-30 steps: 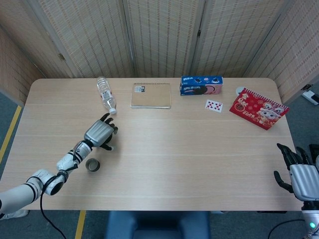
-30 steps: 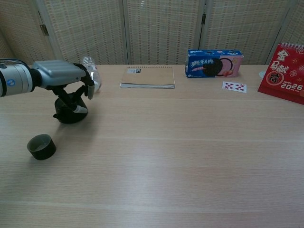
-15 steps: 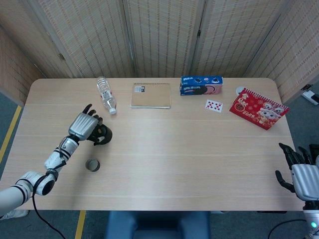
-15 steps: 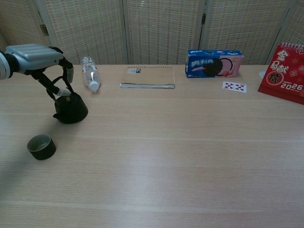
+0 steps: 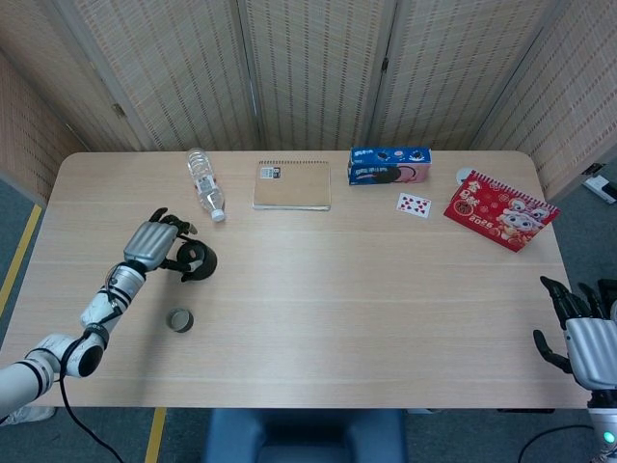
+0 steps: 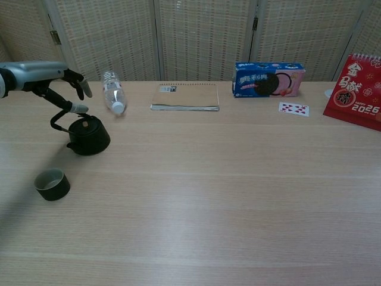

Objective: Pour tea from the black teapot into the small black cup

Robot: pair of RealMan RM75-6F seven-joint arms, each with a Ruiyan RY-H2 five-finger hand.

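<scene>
The black teapot point(image 5: 199, 261) point(image 6: 89, 139) stands upright on the table at the left. The small black cup point(image 5: 179, 319) point(image 6: 52, 183) sits in front of it, nearer the table's front edge, and nothing touches it. My left hand point(image 5: 154, 243) point(image 6: 43, 74) hovers just left of the teapot with its fingers point(image 6: 79, 88) spread, one fingertip close to the pot's handle and lid. It holds nothing. At the table's near right corner my right hand point(image 5: 584, 342) is open and empty; it shows in the head view only.
A clear water bottle point(image 5: 205, 183) point(image 6: 112, 99) lies behind the teapot. Along the back are a notebook point(image 5: 292, 185), a blue cookie box point(image 5: 388, 165), a playing card point(image 5: 414, 204) and a red calendar point(image 5: 499, 209). A woven screen stands behind the table.
My left hand has drawn back to the left off the teapot and spread its fingers. The teapot and cup stay where they were. The right hand has not moved.
</scene>
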